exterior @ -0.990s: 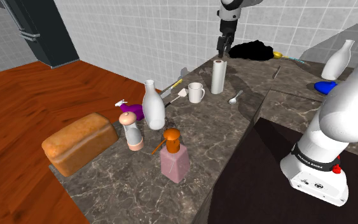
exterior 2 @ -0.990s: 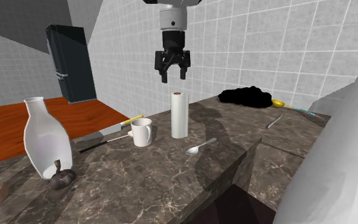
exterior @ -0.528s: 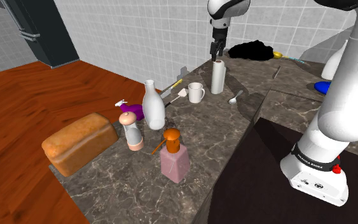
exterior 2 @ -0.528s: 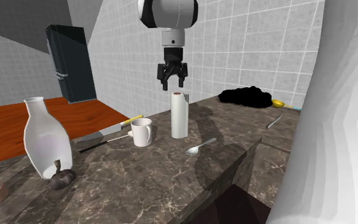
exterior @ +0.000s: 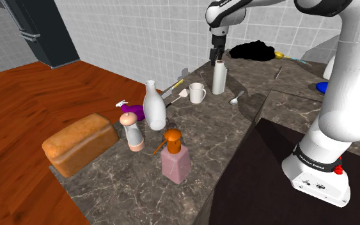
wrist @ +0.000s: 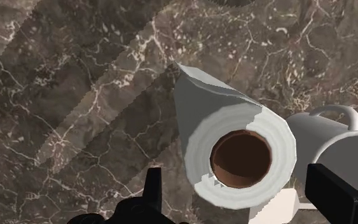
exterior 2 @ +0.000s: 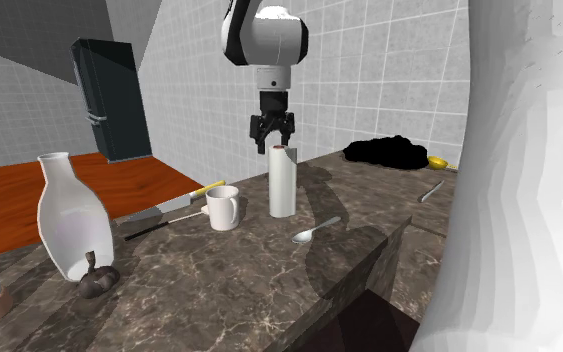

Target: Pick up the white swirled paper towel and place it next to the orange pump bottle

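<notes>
Lower now than a second ago, the gripper (exterior 2: 272,140) hangs just over the roll (exterior 2: 282,185), which stands upright on the counter (exterior 2: 229,280) beside the mug (exterior 2: 221,208). Its fingers (wrist: 153,186) are wide, one to each side of the roll's top, ready to close around it.

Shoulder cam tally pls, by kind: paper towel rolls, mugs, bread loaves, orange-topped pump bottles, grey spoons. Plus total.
paper towel roll: 1
white mug: 1
bread loaf: 1
orange-topped pump bottle: 1
grey spoon: 1
Total: 5
</notes>
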